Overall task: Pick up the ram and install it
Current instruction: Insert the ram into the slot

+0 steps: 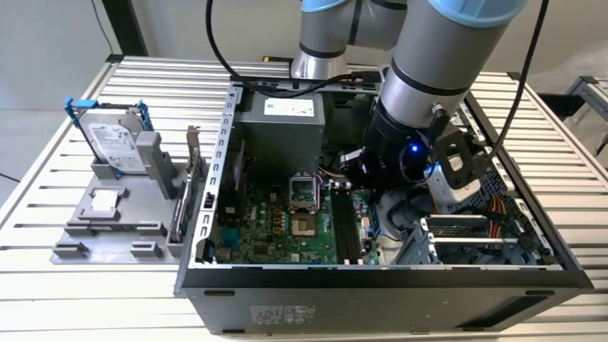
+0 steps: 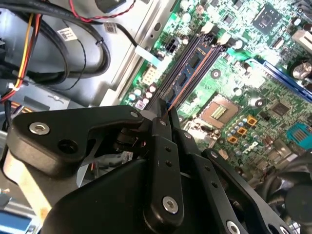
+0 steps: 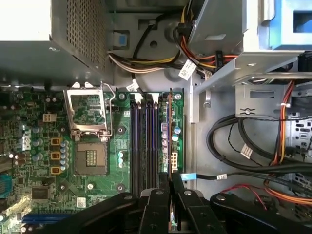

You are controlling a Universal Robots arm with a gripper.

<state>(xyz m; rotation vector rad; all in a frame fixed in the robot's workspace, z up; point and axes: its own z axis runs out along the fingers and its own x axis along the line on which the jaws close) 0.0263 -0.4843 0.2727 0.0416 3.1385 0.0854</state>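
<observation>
Pinching ram point(image 3: 166, 141) by top edge, gripper point(image 3: 170, 181) fingers closed on it, module hanging above motherboard point(image 3: 44, 161) beside memory slots. Light, stiff, fragile; hold edges, not chips.

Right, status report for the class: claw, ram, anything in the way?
Claw shut on ram. Ram upright at the memory slots. Cables lie apart, beside the board.

Open computer case point(image 1: 380, 285) on slatted counter point(image 1: 57, 285), green motherboard point(image 1: 275, 228) inside with empty processor socket point(image 3: 90, 163). Grey holder tray point(image 1: 105, 228) beside the case at the exterior view's left, silver hard drive point(image 1: 112, 146) with blue rails standing upright in it.
</observation>
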